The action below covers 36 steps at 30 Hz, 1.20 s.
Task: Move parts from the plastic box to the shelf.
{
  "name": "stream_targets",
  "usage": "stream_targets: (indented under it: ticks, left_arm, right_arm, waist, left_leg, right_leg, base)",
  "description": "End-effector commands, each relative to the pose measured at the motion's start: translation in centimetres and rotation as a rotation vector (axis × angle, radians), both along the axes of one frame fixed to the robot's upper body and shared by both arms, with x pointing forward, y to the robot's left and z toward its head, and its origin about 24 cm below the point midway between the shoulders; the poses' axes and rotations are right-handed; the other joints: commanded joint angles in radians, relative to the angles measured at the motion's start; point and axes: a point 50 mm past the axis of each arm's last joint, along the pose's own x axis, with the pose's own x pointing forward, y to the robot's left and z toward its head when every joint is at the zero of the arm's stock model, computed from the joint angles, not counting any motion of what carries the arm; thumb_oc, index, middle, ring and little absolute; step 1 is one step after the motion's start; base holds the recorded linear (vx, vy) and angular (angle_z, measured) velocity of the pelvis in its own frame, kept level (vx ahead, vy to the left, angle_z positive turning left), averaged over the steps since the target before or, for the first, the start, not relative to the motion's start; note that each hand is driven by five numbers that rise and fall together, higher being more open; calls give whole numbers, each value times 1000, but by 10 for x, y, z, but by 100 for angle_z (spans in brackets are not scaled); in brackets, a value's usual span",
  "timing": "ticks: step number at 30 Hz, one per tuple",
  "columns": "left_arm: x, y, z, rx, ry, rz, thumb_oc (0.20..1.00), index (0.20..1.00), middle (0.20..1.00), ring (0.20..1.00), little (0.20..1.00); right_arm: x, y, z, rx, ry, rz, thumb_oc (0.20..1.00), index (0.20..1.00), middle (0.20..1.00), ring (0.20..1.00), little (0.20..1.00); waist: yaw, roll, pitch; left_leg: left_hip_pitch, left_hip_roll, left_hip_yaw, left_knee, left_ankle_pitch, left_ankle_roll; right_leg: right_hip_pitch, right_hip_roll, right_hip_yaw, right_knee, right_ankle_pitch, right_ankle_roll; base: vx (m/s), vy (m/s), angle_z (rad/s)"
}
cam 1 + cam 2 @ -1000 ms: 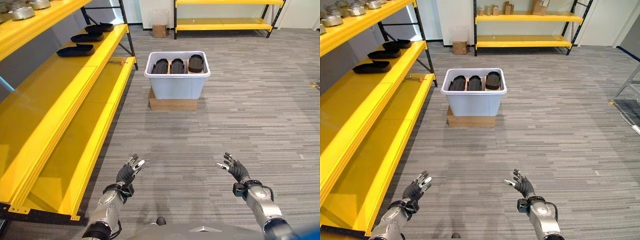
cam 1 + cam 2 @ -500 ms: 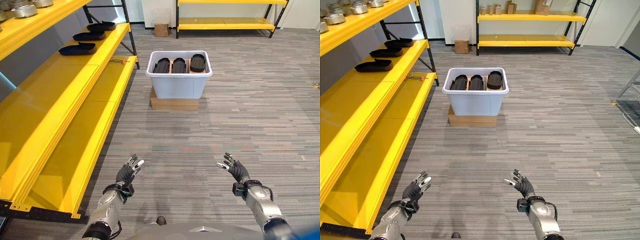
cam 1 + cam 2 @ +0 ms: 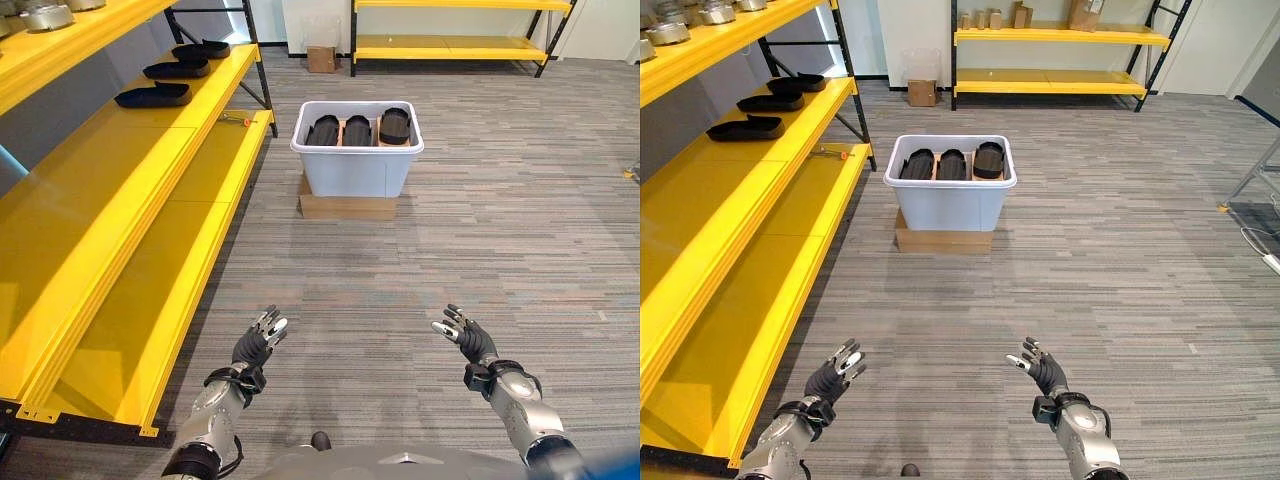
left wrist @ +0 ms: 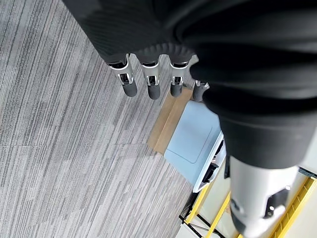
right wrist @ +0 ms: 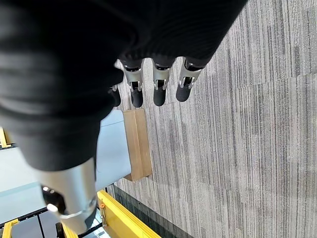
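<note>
A pale plastic box [image 3: 356, 168] stands on a flat cardboard base [image 3: 346, 207] on the carpet, well ahead of me. Three black parts [image 3: 358, 130] stand side by side in it. Three more black parts [image 3: 152, 96] lie on the middle level of the yellow shelf [image 3: 90, 190] to my left. My left hand [image 3: 254, 345] and right hand [image 3: 468, 340] hover high over the carpet, far short of the box, both open and empty. The wrist views show straight fingers [image 4: 150, 82] and fingers [image 5: 158, 87] with the box [image 4: 194, 139] beyond them.
The yellow shelf's lower level [image 3: 160, 310] runs along my left. Metal parts [image 3: 45, 15] sit on its top level. A second yellow shelf [image 3: 1055, 60] stands at the far wall, with a small cardboard box [image 3: 320, 60] on the floor near it.
Both hands have stayed where they were, open. The camera has shifted slightly, so the box and the shelf sit a little differently in the picture.
</note>
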Motion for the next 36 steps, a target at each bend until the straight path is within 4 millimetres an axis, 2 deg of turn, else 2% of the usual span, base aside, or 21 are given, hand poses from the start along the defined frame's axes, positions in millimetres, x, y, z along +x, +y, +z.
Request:
stream_targets:
  ticks: [1, 6, 10, 12, 14, 16, 18, 20, 22, 23, 24, 27, 29, 36]
  left_arm:
    - [27, 0, 19, 35, -133, 5, 1000, 1000, 1000, 1000, 1000]
    - [28, -1, 19, 13, -123, -11, 1000, 1000, 1000, 1000, 1000]
    - [31, -7, 17, -26, -114, -37, 1000, 1000, 1000, 1000, 1000]
    - [36, -14, 20, -29, -132, -68, 1000, 1000, 1000, 1000, 1000]
    - [43, -20, 25, -42, -146, -78, 1000, 1000, 1000, 1000, 1000]
    - [43, -23, 26, -48, -147, -88, 1000, 1000, 1000, 1000, 1000]
    - [42, -24, 25, -36, -137, -101, 1000, 1000, 1000, 1000, 1000]
    - [40, -24, 25, 21, -133, -109, 1000, 1000, 1000, 1000, 1000]
    - [38, -23, 24, 58, -137, -108, 1000, 1000, 1000, 1000, 1000]
    - [33, -23, 22, 69, -130, -109, 1000, 1000, 1000, 1000, 1000]
    - [29, -23, 19, 73, -122, -118, 1000, 1000, 1000, 1000, 1000]
    - [21, -28, 12, 85, -89, -156, 1000, 1000, 1000, 1000, 1000]
    - [18, -31, 10, 91, -82, -164, 1000, 1000, 1000, 1000, 1000]
    - [13, -25, 10, 97, -74, -133, 1000, 1000, 1000, 1000, 1000]
  right_arm:
    - [18, -5, 18, 3, -110, -48, 1000, 1000, 1000, 1000, 1000]
    - [19, -14, 21, -51, -118, -81, 1000, 1000, 1000, 1000, 1000]
    - [26, -14, 24, -19, -130, -155, 1000, 1000, 1000, 1000, 1000]
    - [31, -10, 27, -8, -149, -160, 1000, 1000, 1000, 1000, 1000]
    - [35, -4, 31, -10, -177, -136, 1000, 1000, 1000, 1000, 1000]
    - [35, 0, 32, -18, -193, -110, 1000, 1000, 1000, 1000, 1000]
    - [34, 1, 34, -45, -205, -94, 1000, 1000, 1000, 1000, 1000]
    - [33, -2, 35, -101, -214, -94, 1000, 1000, 1000, 1000, 1000]
    - [33, -6, 36, -113, -228, -130, 1000, 1000, 1000, 1000, 1000]
    - [33, -11, 37, -129, -236, -169, 1000, 1000, 1000, 1000, 1000]
    - [32, -13, 36, -144, -235, -186, 1000, 1000, 1000, 1000, 1000]
    - [29, -20, 38, -239, -240, -182, 1000, 1000, 1000, 1000, 1000]
    - [28, -23, 38, -276, -236, -184, 1000, 1000, 1000, 1000, 1000]
    - [28, -43, 44, -342, -244, -231, 1000, 1000, 1000, 1000, 1000]
  waist:
    - [11, -9, -24]
    - [10, -14, -15]
    - [11, -11, -2]
    - [10, -11, 14]
    - [9, -3, 42]
    - [5, -5, 58]
    - [-8, -18, 67]
    - [-22, -39, 74]
    - [-25, -50, 78]
    - [-25, -62, 82]
    - [-28, -62, 84]
    - [-42, -57, 79]
    - [-46, -55, 68]
    - [-46, -46, 25]
  left_leg:
    - [47, 70, 1, 11, -42, -59]
    - [47, 50, 6, 22, -53, -37]
    - [29, 40, 27, 52, -63, -11]
    - [17, 34, 30, 65, -66, 8]
    - [18, 32, 30, 62, -70, 22]
    - [31, 27, 25, 55, -75, 21]
    - [49, 19, 11, 51, -88, 14]
    - [70, 6, -5, 54, -108, 8]
    - [87, -4, -15, 55, -126, 7]
    - [108, -21, -34, 55, -154, 11]
    - [120, -27, -49, 54, -162, 14]
    - [129, -27, -92, 59, -163, 18]
    - [134, -25, -93, 62, -164, 12]
    - [150, 10, -40, 124, -194, -22]
  right_leg:
    - [-66, -120, -44, 4, 138, 103]
    - [-78, -140, -37, 43, 134, 114]
    - [-114, -150, -54, 163, 108, 114]
    - [-174, -167, -61, 288, 133, 125]
    - [-270, -182, -80, 459, 189, 138]
    - [-325, -175, -84, 497, 220, 145]
    - [-347, -143, -79, 426, 228, 148]
    - [-352, -116, -73, 291, 248, 153]
    - [-351, -115, -77, 203, 277, 159]
    - [-373, -128, -70, 131, 333, 175]
    - [-380, -129, -53, 106, 344, 175]
    - [-347, -104, 16, 53, 323, 157]
    - [-322, -100, 24, 34, 317, 148]
    - [-287, -87, -25, 73, 250, 97]
  base:
    - [1, 143, 0]
    - [-6, 149, 1]
    - [-37, 135, -1]
    - [-70, 118, -7]
    - [-58, 127, -8]
    - [27, 32, -2]
    - [110, -68, -3]
    - [213, -133, 3]
    - [292, -150, 20]
    - [391, -171, 21]
    - [439, -185, 14]
    - [294, -113, 44]
    - [272, -114, 81]
    - [267, -158, 30]
